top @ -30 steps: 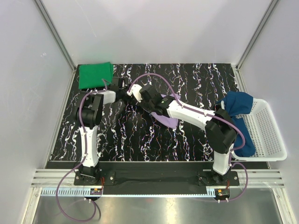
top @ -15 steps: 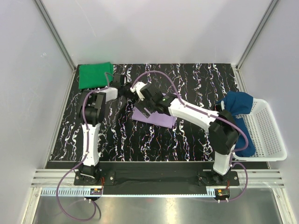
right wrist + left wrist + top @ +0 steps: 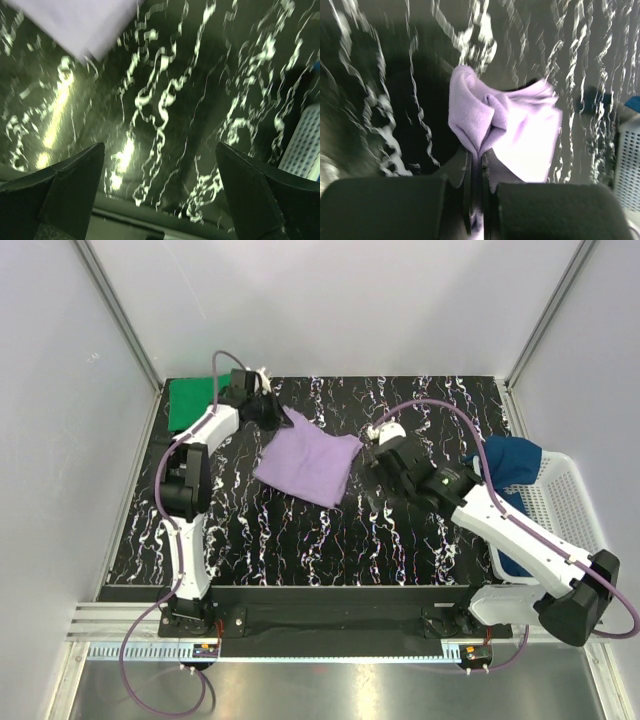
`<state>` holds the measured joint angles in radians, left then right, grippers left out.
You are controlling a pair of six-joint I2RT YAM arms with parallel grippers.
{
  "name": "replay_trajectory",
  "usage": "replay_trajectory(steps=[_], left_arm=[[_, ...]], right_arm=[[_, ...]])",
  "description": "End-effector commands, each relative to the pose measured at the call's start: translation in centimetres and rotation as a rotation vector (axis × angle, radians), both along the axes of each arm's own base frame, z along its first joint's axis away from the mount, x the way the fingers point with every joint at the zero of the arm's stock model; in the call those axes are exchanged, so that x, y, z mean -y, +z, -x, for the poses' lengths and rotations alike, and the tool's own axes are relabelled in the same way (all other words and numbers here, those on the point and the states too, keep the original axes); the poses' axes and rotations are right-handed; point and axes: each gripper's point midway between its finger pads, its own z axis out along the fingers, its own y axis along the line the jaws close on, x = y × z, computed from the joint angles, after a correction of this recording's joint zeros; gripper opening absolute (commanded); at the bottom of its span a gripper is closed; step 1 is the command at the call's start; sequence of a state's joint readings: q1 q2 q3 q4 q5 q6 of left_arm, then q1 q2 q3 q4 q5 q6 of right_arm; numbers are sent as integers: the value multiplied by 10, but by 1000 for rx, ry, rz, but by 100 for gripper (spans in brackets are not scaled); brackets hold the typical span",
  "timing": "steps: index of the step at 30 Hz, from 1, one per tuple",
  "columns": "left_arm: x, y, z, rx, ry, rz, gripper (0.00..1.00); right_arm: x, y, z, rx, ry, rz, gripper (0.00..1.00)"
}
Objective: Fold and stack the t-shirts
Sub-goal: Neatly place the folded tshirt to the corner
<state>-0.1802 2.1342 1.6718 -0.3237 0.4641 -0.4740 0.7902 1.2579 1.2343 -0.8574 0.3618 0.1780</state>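
Observation:
The lavender t-shirt (image 3: 308,466) lies folded mid-table, its far left corner pinched in my left gripper (image 3: 275,412). The left wrist view shows that gripper (image 3: 480,152) shut on a bunched fold of the lavender cloth (image 3: 520,130). My right gripper (image 3: 372,452) hovers just right of the shirt, open and holding nothing. In the right wrist view its fingers (image 3: 159,150) stand wide apart over bare table, with a shirt corner (image 3: 75,20) at the upper left. The green t-shirt (image 3: 190,400) lies folded at the back left corner. The dark blue t-shirt (image 3: 510,465) hangs over the basket's rim.
A white mesh basket (image 3: 575,515) stands at the table's right edge, also visible in the wrist views (image 3: 627,150) (image 3: 305,145). White walls and metal posts close in the black marbled table (image 3: 300,540) on three sides.
My right gripper let go of the lavender shirt, opened wide and drew back to the right. The left gripper shut on the shirt's corner and pulled toward the back left; the shirt now lies spread flatter.

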Motion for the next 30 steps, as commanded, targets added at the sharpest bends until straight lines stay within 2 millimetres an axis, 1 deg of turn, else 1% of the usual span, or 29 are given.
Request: replay_trajectory(steps=[1, 2, 3, 4, 5, 7, 8, 10, 11, 12, 13, 14, 15, 16, 17, 18, 20, 21, 22, 23, 24, 25, 26, 27, 30], left_arm=[[-29, 71, -40, 248, -11, -146, 0], [-31, 74, -44, 259, -10, -156, 0], [-34, 81, -51, 296, -11, -165, 0], [-38, 93, -60, 336, 13, -184, 0], [-40, 92, -66, 345, 20, -194, 0], [-48, 101, -77, 388, 37, -222, 0], [-55, 109, -86, 414, 73, -249, 0], [-65, 114, -97, 439, 113, -278, 0], [-70, 126, -104, 468, 131, -277, 0], [-72, 122, -110, 465, 137, -277, 0], [-75, 124, -114, 473, 150, -285, 0], [-78, 134, -119, 494, 166, -289, 0], [-81, 128, -122, 485, 173, -301, 0], [-83, 131, -124, 496, 184, -305, 0], [-88, 130, -126, 496, 204, -314, 0], [-92, 134, -128, 508, 221, -314, 0], [-98, 139, -131, 524, 247, -326, 0], [-101, 146, -134, 548, 254, -328, 0], [-102, 152, -135, 559, 258, -328, 0], [-105, 153, -137, 562, 264, -334, 0], [-109, 155, -138, 564, 264, -338, 0], [-110, 166, -140, 581, 272, -339, 0], [-115, 163, -141, 570, 279, -347, 0], [-116, 164, -139, 570, 272, -356, 0], [-123, 170, -137, 582, 285, -395, 0]], right_arm=[[1, -26, 16, -85, -31, -20, 100], [2, -30, 17, -92, -34, -18, 100], [2, -31, 17, -89, -33, -23, 100], [1, -32, 17, -90, -37, -29, 100], [0, -32, 18, -88, -34, -36, 100], [-3, -30, 16, -79, -26, -51, 100], [-2, -31, 16, -74, -23, -48, 100], [-2, -32, 10, -48, -14, -37, 100], [-2, -32, 8, -39, -10, -29, 100], [-3, -30, 5, -25, -10, -25, 100], [-3, -29, 0, -11, -9, -1, 100], [-3, -28, -3, -4, -11, 8, 100], [-6, -29, -7, 1, -9, 16, 100], [-6, -28, -11, 10, -4, 24, 100], [-9, -25, -14, 18, 1, 18, 100], [-14, -28, -18, 17, 5, 15, 100], [-20, -27, -24, 18, 14, 13, 100], [-21, -27, -27, 17, 16, 15, 100], [-23, -31, -29, 8, 19, 29, 100], [-25, -29, -32, 11, 20, 27, 100], [-25, -29, -35, 12, 20, 31, 100], [-25, -31, -37, 13, 20, 40, 100], [-25, -31, -39, 15, 20, 45, 100], [-24, -32, -41, 13, 12, 47, 100], [-21, -36, -44, -1, -1, 54, 100]])
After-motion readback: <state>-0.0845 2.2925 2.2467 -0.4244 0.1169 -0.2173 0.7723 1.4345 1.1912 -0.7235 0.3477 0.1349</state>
